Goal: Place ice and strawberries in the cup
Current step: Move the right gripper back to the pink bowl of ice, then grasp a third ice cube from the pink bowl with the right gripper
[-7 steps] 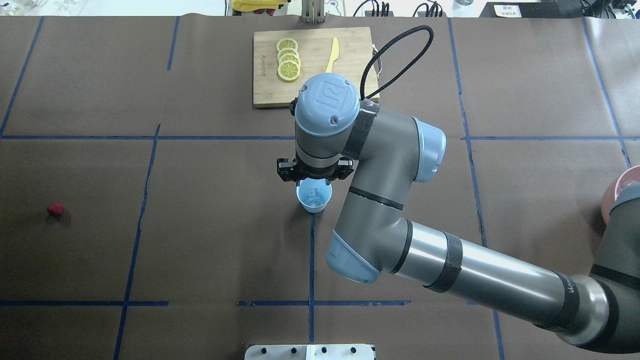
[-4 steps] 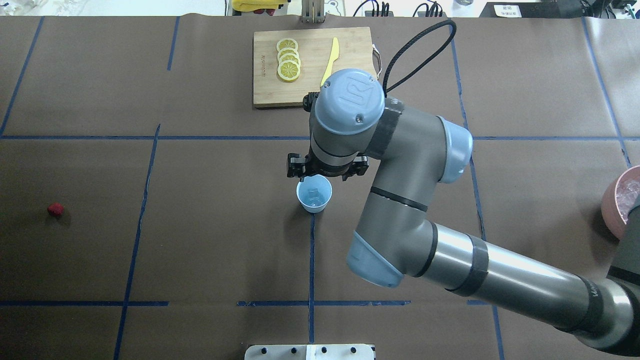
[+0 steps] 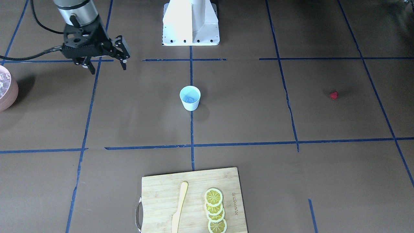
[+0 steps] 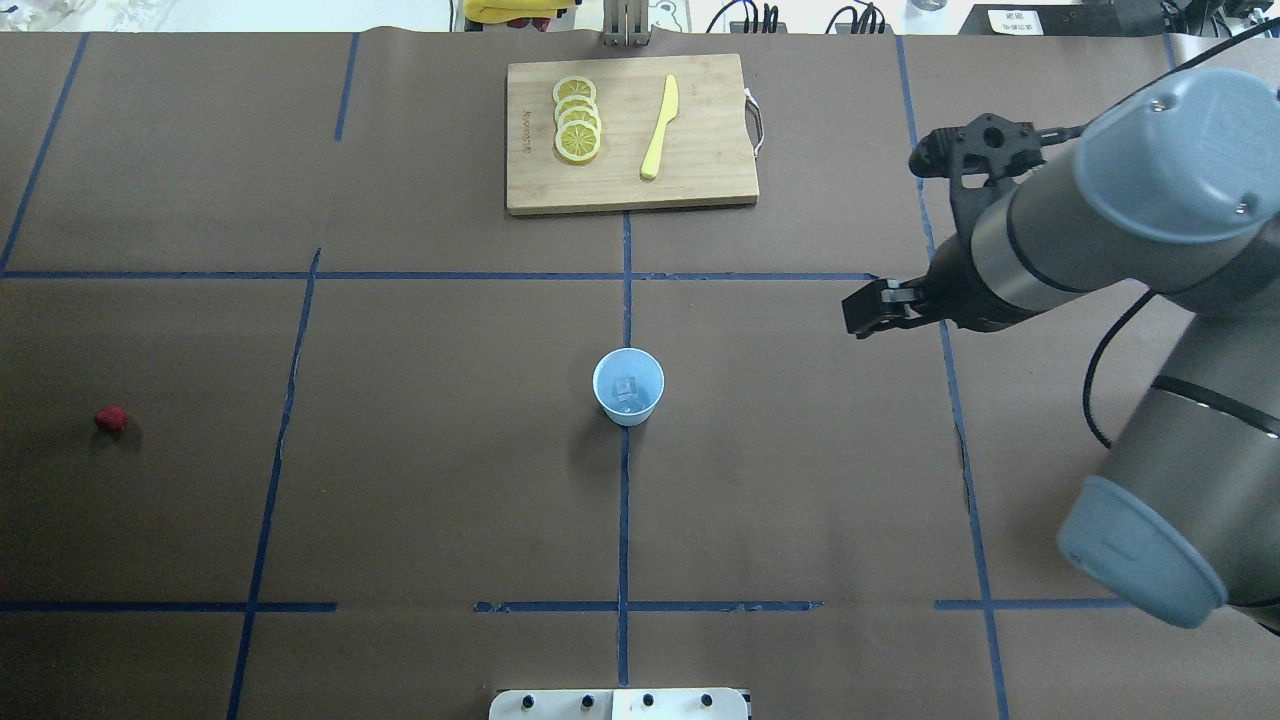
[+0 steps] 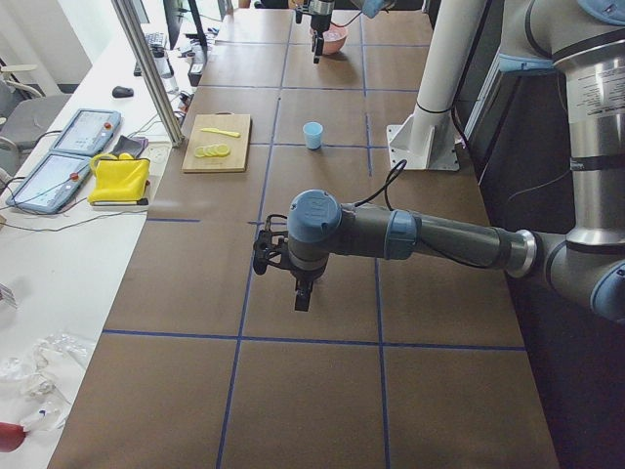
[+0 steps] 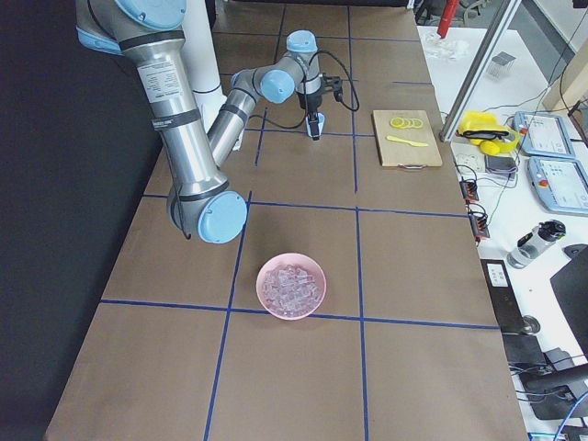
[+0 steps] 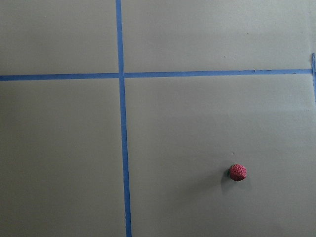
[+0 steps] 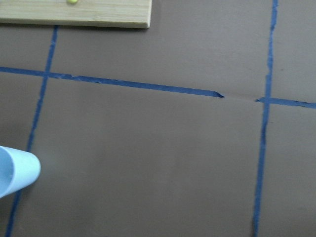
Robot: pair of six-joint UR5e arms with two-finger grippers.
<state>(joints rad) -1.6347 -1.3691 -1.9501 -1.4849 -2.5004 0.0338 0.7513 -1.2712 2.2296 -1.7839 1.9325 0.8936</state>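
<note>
Right pincer (image 3: 107, 66): your right arm's fingers stand apart, holding nothing, above the brown paper (image 4: 400, 480), well off to the right of the cup (image 3: 190, 106).
Left pincer (image 5: 301, 293): you see it only in the side views, so you cannot tell apart from together; its wrist camera looks down on the strawberry (image 7: 238, 172).
Cup: small, white, tapered, pale-blue inside; upright mid-table, one glassy ice cube (image 4: 626, 388) in it.
Strawberry: tiny, red, knobbly; far on your left, the cup between it and the right pincer.
Pink bowl (image 3: 12, 95): round, at your right end, heaped with clear ice (image 6: 292, 287).
Board (image 3: 158, 191): bamboo, farthest; overlapping lemon slices (image 3: 215, 210), yellow knife (image 3: 179, 208) beside them.
</note>
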